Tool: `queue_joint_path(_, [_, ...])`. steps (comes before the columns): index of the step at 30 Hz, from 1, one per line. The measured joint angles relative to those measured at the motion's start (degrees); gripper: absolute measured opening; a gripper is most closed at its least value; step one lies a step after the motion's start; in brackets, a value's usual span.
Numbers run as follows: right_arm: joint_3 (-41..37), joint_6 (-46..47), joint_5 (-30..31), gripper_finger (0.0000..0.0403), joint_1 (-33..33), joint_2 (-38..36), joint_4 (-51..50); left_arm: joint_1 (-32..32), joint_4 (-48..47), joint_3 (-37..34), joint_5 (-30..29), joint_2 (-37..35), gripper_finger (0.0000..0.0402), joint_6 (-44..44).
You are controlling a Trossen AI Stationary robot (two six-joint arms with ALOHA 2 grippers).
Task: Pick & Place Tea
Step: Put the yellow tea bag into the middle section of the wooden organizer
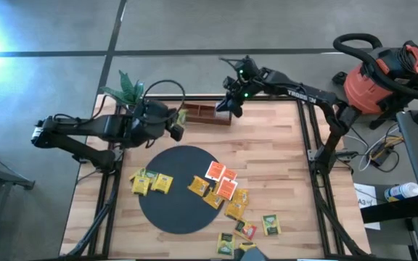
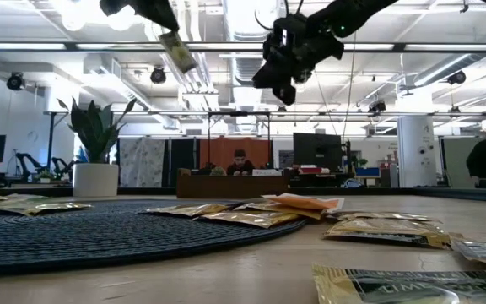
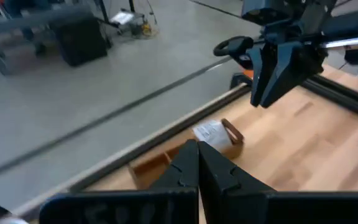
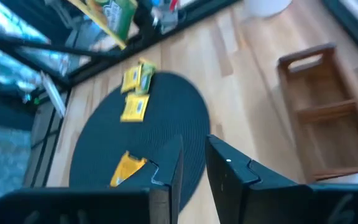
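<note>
High view: my left hand (image 1: 174, 129) is just past the far edge of the mat (image 1: 167, 206), closed on one held packet (image 1: 181, 117). My right hand (image 1: 231, 106) is farther from the mat, over the tray (image 1: 207, 113). Most of the other tea packets (image 1: 222, 185) lie loose, some on the mat, some on the bench (image 1: 281, 159) just off the mat's right and near edges.

Low view: left hand (image 2: 146, 10) is well above the mat (image 2: 74, 232), and the held packet (image 2: 176, 51) hangs tilted from it. Right hand (image 2: 282, 74) is also up in the air. Tea packets (image 2: 251, 215) lie flat on the mat.

Left wrist view: my fingers (image 3: 185, 165) are pressed together. Right hand (image 3: 277, 78) is ahead, above the tray (image 3: 166, 163).

Right wrist view: right hand (image 4: 193, 167) has a narrow gap with nothing in it. The mat (image 4: 166, 124) is below, the tray (image 4: 319, 112) is beside it, and the held packet (image 4: 107, 15) is beyond the mat.
</note>
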Motion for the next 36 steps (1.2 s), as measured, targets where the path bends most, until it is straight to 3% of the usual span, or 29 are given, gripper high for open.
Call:
queue_joint_path(10, [0.0, 4.0, 0.1, 0.0068, -4.1, -2.5, 2.6, 6.1, 0.5, 8.1, 5.5, 5.6, 0.0, 13.2])
queue_joint_path(18, [0.0, 0.8, 0.6, 0.0068, -4.7, -4.8, 2.5, 13.5, 0.5, 8.5, 16.9, 7.4, 0.0, 12.0])
queue_joint_path(24, [0.0, -7.9, 0.7, 0.0068, -3.2, -6.9, 2.5, 20.0, 0.7, 8.5, 29.4, 8.4, 0.0, 10.9])
queue_joint_path(32, [0.0, -9.3, 0.7, 0.0068, -3.2, -7.2, 2.8, 23.5, 5.4, 8.5, 44.7, 9.9, 0.0, 10.9])
queue_joint_path(36, [0.0, -11.3, 0.6, 0.0068, -3.0, -7.2, 3.1, 23.6, 6.2, 8.7, 46.8, 10.2, 0.0, 10.9])
